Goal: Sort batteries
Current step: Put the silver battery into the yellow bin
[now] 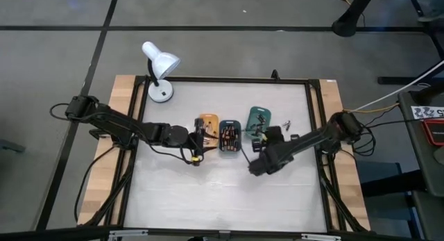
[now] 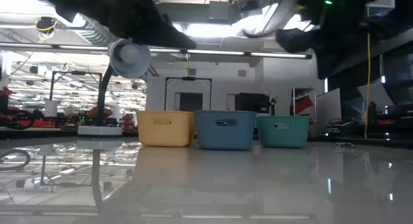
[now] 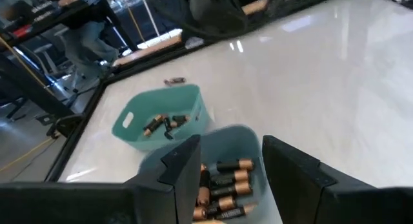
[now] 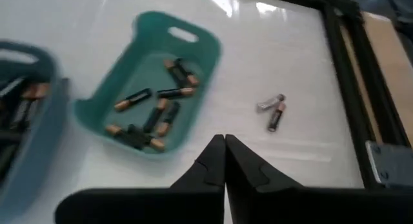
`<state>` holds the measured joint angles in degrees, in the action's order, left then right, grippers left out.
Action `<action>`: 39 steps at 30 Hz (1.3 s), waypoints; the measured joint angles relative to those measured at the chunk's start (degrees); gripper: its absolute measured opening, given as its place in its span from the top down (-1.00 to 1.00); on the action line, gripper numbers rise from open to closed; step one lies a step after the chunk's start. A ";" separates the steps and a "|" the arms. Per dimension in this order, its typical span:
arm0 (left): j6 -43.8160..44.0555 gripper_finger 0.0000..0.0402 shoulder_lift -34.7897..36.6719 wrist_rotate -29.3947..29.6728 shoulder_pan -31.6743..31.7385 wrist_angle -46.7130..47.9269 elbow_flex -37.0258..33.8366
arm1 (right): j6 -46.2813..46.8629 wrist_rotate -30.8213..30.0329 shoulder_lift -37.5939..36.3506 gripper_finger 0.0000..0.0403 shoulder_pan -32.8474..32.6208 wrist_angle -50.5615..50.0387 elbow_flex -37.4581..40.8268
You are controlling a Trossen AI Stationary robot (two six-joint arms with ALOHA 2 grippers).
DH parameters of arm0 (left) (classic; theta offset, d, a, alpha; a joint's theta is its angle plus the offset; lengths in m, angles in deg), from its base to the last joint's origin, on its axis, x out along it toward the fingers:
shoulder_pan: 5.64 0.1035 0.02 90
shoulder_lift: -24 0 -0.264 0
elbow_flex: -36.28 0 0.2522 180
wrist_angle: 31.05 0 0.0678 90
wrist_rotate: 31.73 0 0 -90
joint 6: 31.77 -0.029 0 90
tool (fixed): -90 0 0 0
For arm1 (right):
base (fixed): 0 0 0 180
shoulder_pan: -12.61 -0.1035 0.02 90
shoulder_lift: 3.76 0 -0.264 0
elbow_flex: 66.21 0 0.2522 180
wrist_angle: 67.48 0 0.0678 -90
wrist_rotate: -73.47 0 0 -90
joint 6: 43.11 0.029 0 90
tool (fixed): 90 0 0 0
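Note:
Three small trays stand in a row at the table's middle: orange [image 1: 207,121], blue [image 1: 229,137] and green [image 1: 259,119]. Batteries lie in the blue tray [image 3: 226,182] and in the green tray [image 4: 151,111]. Two loose batteries [image 4: 274,112] lie on the table to the right of the green tray. My left gripper [image 3: 229,166] is open above the orange tray, touching nothing. My right gripper [image 4: 224,153] is shut and empty, raised above the table just near of the green tray.
A white desk lamp [image 1: 159,71] stands at the far left corner. A black frame [image 1: 312,130] runs around the white tabletop. Bare table lies on the near side of the trays.

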<state>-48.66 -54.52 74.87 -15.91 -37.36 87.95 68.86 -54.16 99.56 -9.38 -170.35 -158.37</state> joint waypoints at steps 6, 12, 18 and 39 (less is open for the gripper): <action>0.69 0.22 0.59 0.02 -0.08 1.19 0.00 | -27.77 8.55 -1.21 1.00 7.59 -0.81 -5.63; 4.02 0.22 1.01 -0.17 0.98 1.08 0.00 | -53.50 13.45 -4.47 1.00 20.47 -0.85 -6.18; 8.49 0.22 1.07 -0.25 3.74 3.47 0.00 | -68.92 16.79 -9.32 1.00 32.22 -0.89 -6.16; 14.91 0.22 10.53 -8.57 17.38 -3.04 -8.24 | -93.32 27.46 -19.77 0.96 37.76 19.41 23.01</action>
<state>-33.75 -43.99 66.30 1.47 -40.41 79.71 -24.46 -26.70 79.79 28.38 -150.93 -135.36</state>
